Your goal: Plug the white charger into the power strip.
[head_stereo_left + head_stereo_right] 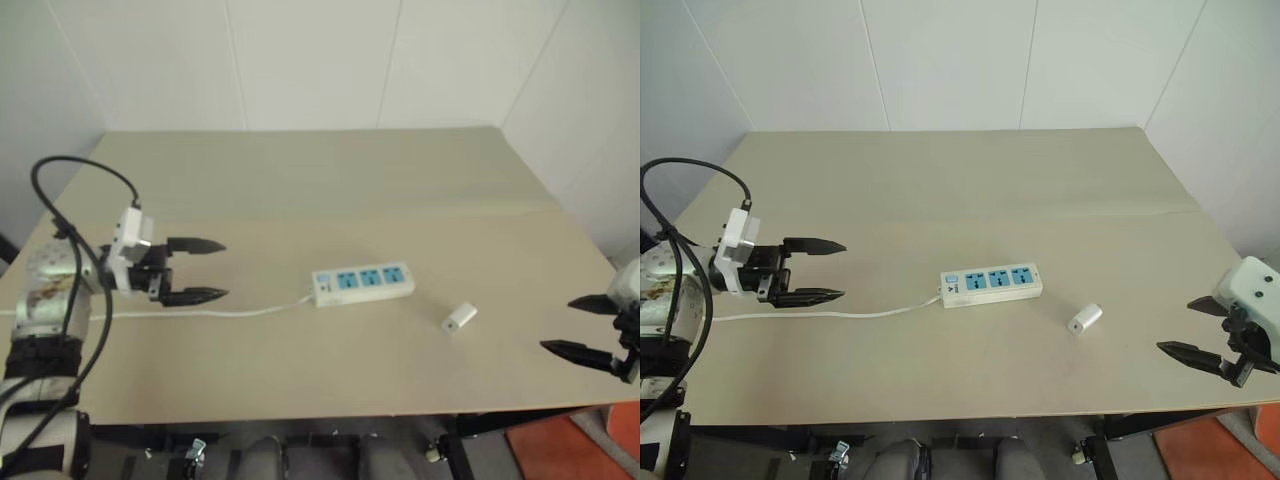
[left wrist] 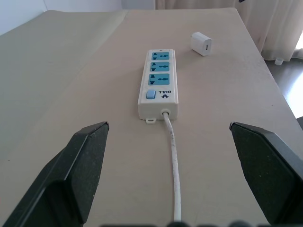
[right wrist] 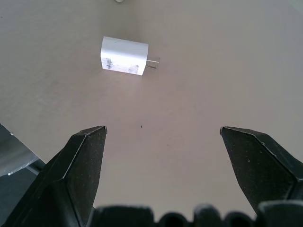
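Observation:
The power strip [image 1: 363, 283] lies flat in the middle of the beige table [image 1: 300, 180], three blue socket faces up, switch end toward my left, its thin white cord [image 1: 250, 311] trailing left. The white charger [image 1: 459, 318] lies on its side just right of the strip, apart from it; its metal prongs show in the right wrist view [image 3: 124, 56]. My left gripper [image 1: 203, 270] hovers open at the table's left, pointing along the cord toward the strip [image 2: 158, 82]. My right gripper [image 1: 1198, 332] hangs open near the table's right front edge, right of the charger. Both hold nothing.
White walls enclose the table at the back and right. The table's front edge runs just below both grippers, with dark frame parts beneath it [image 1: 300, 445]. An orange patch of floor [image 1: 560, 450] shows at the lower right.

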Available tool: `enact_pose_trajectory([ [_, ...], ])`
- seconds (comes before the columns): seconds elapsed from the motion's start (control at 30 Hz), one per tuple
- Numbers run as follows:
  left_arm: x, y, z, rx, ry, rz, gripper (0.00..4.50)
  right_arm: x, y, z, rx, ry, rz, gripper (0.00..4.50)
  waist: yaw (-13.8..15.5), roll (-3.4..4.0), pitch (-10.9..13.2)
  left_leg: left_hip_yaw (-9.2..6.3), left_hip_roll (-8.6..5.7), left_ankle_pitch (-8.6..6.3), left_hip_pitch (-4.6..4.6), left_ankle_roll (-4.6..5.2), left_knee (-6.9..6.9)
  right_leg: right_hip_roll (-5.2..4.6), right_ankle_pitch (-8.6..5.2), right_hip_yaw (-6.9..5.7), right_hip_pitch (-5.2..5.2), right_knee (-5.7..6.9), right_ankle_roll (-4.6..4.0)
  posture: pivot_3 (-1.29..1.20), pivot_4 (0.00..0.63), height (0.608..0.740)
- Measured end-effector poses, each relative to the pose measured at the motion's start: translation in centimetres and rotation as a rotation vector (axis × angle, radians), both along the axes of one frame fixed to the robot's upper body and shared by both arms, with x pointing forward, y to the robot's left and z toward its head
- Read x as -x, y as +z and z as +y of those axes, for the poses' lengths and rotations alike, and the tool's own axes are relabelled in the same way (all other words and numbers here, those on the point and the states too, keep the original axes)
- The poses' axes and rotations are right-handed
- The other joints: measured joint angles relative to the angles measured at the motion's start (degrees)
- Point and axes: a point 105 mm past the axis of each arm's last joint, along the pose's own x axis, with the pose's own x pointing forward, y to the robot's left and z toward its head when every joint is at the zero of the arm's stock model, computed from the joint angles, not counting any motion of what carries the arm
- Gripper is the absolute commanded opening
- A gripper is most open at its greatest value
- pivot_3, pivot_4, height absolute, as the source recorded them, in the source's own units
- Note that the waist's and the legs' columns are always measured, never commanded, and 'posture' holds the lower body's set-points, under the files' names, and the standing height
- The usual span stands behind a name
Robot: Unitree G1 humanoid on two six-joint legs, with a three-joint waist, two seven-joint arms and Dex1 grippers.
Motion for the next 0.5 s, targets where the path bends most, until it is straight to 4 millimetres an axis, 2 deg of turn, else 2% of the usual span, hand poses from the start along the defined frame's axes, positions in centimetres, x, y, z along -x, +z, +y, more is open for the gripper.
enact_pose_trajectory([
  [0.23,-0.1,-0.9,0.2,-0.041,-0.007,0.019,4.46,0.1,-0.3,0.0,0.002,-0.009,-0.002,4.5,0.04,0.0,0.0,0.0,0.0,0.0,0.0,0.01,-0.02,-0.01,0.0,0.0,0.0,-0.02,0.0,0.0,0.15,0.74],
  [0.33,-0.4,-2.3,-1.0,-0.046,-0.052,0.071,4.46,-0.2,0.0,0.1,0.001,-0.007,-0.025,4.5,0.1,0.0,0.0,0.0,-0.01,0.0,0.02,0.0,-0.01,-0.01,0.0,0.0,0.03,0.0,0.0,0.0,0.15,0.74],
  [0.5,-2.2,-4.1,-3.9,-0.063,-0.117,0.083,4.46,-0.9,0.8,2.0,0.007,0.067,-0.058,4.5,0.2,-0.04,0.01,-0.02,-0.06,0.0,-0.05,0.0,-0.01,-0.01,0.0,-0.02,0.01,-0.04,0.01,0.0,0.15,0.74],
])
